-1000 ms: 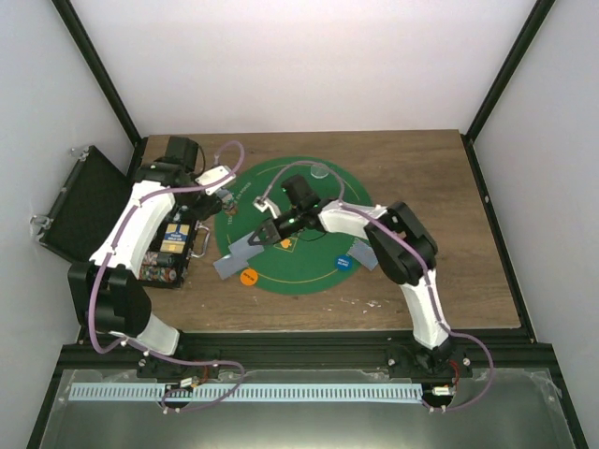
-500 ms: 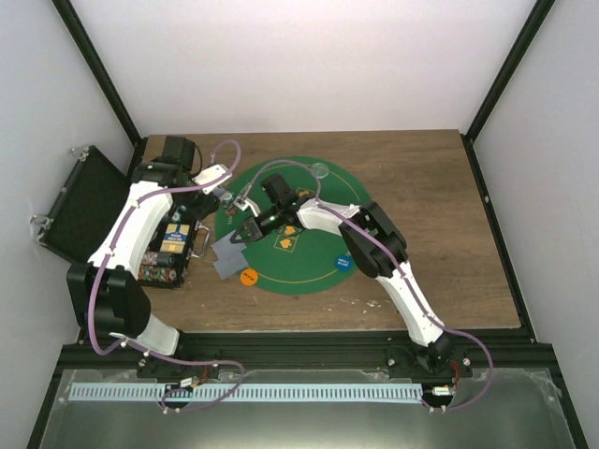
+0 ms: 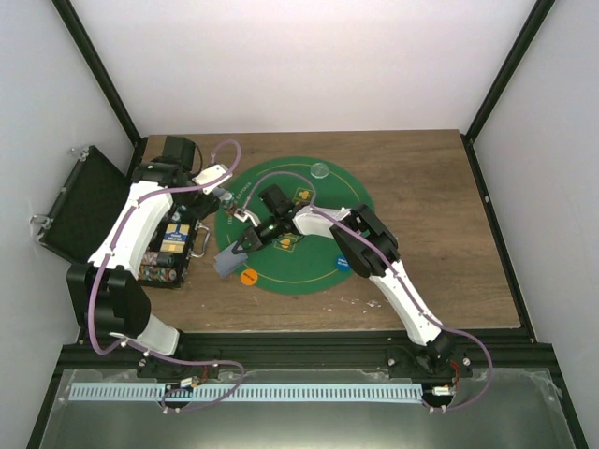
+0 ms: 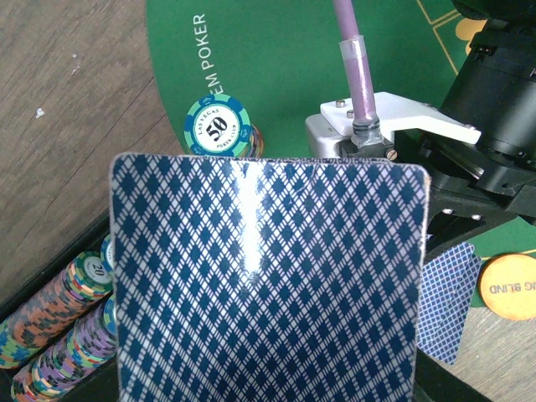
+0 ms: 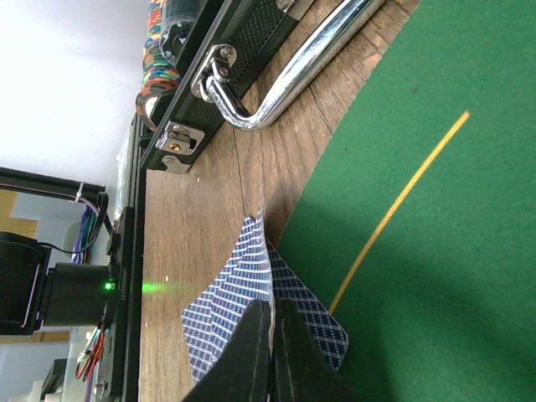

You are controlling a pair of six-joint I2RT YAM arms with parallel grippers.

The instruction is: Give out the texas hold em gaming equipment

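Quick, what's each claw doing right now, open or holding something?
Left gripper: closed on a blue-backed card.
Right gripper: closed, tips at two cards by the mat edge; whether it pinches one cannot be told.

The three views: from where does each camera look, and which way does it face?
Top external: above and behind the bases, looking down on the table; left arm and right arm show.
Left wrist: on the left arm, facing a held card close ahead; the left claw is hidden.
Right wrist: on the right arm, looking along the shut right claw to the lying cards at the green mat edge.
Shared: both wrist views show the lying cards and the mat.
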